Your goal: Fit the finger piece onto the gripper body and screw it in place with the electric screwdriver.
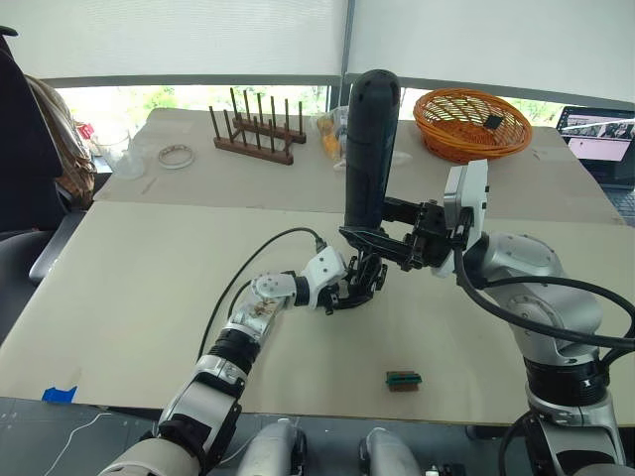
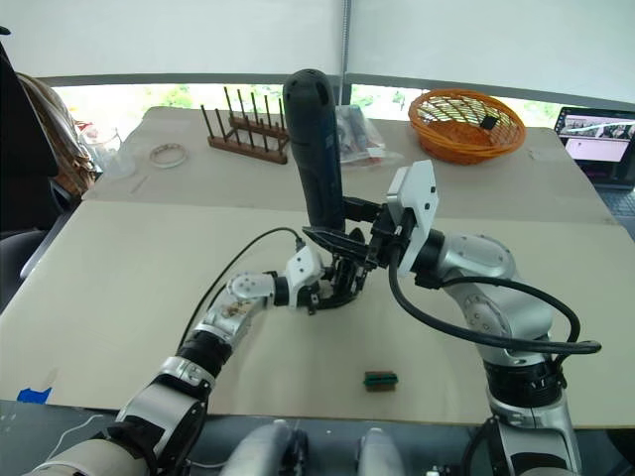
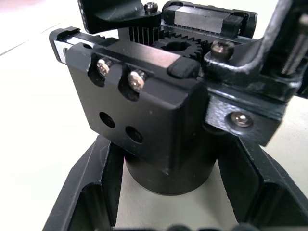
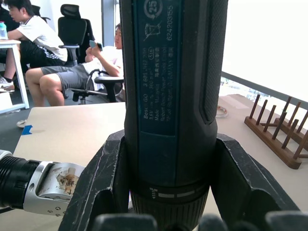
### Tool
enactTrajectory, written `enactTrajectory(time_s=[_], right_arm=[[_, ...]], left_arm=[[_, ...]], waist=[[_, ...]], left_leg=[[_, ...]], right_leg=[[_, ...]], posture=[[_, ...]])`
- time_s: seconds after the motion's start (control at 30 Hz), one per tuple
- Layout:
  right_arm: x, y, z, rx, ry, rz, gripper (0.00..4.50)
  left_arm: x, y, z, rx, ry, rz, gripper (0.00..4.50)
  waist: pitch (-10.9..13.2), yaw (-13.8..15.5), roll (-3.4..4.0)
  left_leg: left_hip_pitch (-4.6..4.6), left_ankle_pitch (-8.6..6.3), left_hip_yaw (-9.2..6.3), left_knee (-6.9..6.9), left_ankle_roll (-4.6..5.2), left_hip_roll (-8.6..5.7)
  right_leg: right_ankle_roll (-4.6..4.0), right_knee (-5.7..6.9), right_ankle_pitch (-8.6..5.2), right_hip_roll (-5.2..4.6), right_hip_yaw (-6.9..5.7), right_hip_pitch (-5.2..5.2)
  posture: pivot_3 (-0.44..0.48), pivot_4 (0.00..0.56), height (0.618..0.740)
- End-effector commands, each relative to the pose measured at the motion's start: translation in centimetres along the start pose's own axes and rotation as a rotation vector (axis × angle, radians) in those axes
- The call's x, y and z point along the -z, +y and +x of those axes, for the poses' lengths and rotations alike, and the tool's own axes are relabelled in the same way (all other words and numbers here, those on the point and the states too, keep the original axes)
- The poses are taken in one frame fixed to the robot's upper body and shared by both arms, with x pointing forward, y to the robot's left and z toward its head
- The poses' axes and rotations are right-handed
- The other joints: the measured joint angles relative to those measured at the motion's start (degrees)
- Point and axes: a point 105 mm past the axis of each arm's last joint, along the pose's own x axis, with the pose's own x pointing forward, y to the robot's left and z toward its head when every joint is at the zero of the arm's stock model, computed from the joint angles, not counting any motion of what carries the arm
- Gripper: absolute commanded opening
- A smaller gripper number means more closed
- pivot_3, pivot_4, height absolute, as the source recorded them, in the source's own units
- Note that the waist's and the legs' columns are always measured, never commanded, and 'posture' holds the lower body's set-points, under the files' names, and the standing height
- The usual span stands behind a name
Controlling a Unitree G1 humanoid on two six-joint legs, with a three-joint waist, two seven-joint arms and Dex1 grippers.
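The gripper body [image 3: 159, 125], a squat black mechanism on a round base, stands on the tan table. My left gripper [image 1: 349, 290] is shut on it, with its fingers [image 3: 91, 192] on either side of the base. The electric screwdriver [image 1: 369, 139], a thick black cylinder, stands upright with its lower end right above the body [image 1: 359, 276]. My right gripper [image 1: 377, 239] is shut on the screwdriver's lower part [image 4: 173, 120]. The finger piece is hidden among the black parts under the screwdriver.
A small green-and-black block [image 1: 404, 379] lies near the front edge. At the back are an orange basket [image 1: 471, 124], a wooden peg rack [image 1: 258, 139], a tape roll [image 1: 176, 156] and a laptop [image 1: 595, 134]. People [image 4: 43, 53] sit beyond the table.
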Motion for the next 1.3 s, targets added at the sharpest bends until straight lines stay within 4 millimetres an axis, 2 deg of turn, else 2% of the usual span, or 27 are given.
enactTrajectory(time_s=[0.03, 0.6, 1.3], right_arm=[[-0.6, 0.1, 0.0, 0.007, -0.026, -0.017, 1.93], [-0.6, 0.2, 0.2, 0.002, -0.031, -0.014, 1.93], [-0.4, 1.3, 0.4, -0.043, -0.039, -0.027, 1.93]], left_arm=[[-1.5, 0.3, 0.2, -0.004, -0.046, 0.039, 2.31], [-1.6, 0.4, 0.2, -0.010, -0.047, 0.038, 2.31], [-1.6, 0.3, 0.2, -0.006, -0.049, 0.042, 2.31]], waist=[[0.0, 0.0, 0.00], [0.0, 0.0, 0.00], [0.0, 0.0, 0.00]], left_leg=[[0.00, 0.00, 0.00, 0.00, 0.00, 0.00], [0.00, 0.00, 0.00, 0.00, 0.00, 0.00], [0.00, 0.00, 0.00, 0.01, 0.00, -0.01]], right_leg=[[0.00, 0.00, 0.00, 0.00, 0.00, 0.00], [0.00, 0.00, 0.00, 0.00, 0.00, 0.00], [0.00, 0.01, 0.00, 0.00, 0.00, 0.00]], posture=[[0.000, 0.150, 0.740], [0.000, 0.150, 0.740], [0.000, 0.150, 0.740]])
